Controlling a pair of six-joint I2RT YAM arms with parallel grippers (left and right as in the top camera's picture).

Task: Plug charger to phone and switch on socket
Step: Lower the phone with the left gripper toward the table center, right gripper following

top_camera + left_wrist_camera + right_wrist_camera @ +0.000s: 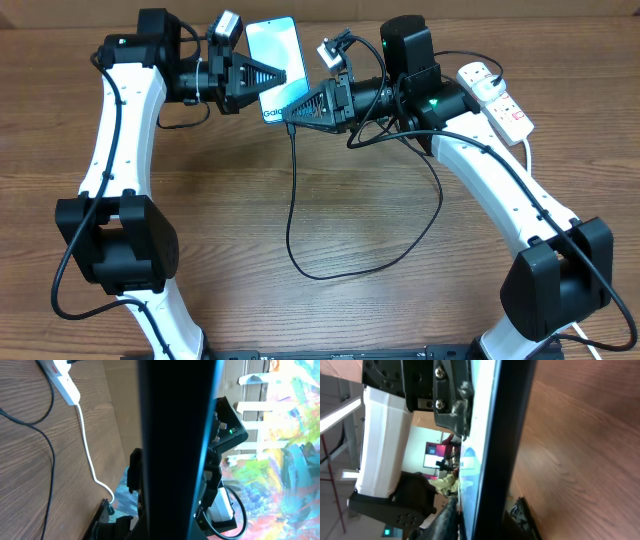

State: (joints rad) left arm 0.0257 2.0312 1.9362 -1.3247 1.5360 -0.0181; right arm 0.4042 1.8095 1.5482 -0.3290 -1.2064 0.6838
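Observation:
The phone (pixel 272 45), turquoise screen up, is held above the table between both grippers. My left gripper (pixel 285 75) is shut on its middle from the left; in the left wrist view the phone (pixel 175 435) is a dark band filling the jaws. My right gripper (pixel 290 115) is opening at the phone's lower end by the "Galaxy" text. The charger's black cable (pixel 292 220) drops from its fingertips and loops on the table; the connector tip is hidden. The right wrist view shows the phone (pixel 507 420) edge-on between the fingers (pixel 485 520). The socket (pixel 495 95) lies at the far right.
The socket's thick white cord (pixel 89 455) runs off the table's edge, and the socket shows in the left wrist view (pixel 62 380). The black cable (pixel 50 475) lies on the wooden table (pixel 200 200). My left gripper's finger (pixel 451 395) presses the phone's screen.

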